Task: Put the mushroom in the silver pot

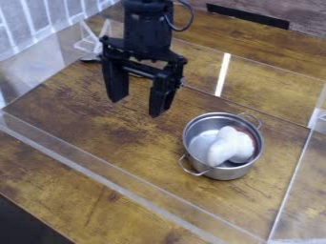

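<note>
1. The gripper (139,99) hangs above the bench (90,129), left of centre in the upper half of the frame. Its two fingers stand wide apart, with nothing visible between them.
2. The silver pot (227,173) stands upright, right of centre and a little below the middle of the frame. One side handle points to the lower left, the other to the upper right.
3. Inside the pot lies a pale, lumpy white thing (224,147) with rounded parts. I take it for the mushroom, though its outline is too blurred to be certain; I cannot tell whether it is one piece or two. No other likely mushroom can be made out.
4. If it is the mushroom, it looks to be where the task wants it, and the sensible move is to leave it alone and keep the gripper away from the rim.
5. Should it need regrasping, I would expect it to be light. Whether it is real and soft or a firm toy cannot be told, so a gentle squeeze is wiser.
6. The best hold would be across the widest rounded part, coming straight down. The smooth curve could slip out of a shallow pinch, and the pot wall leaves the fingers little room.
</note>
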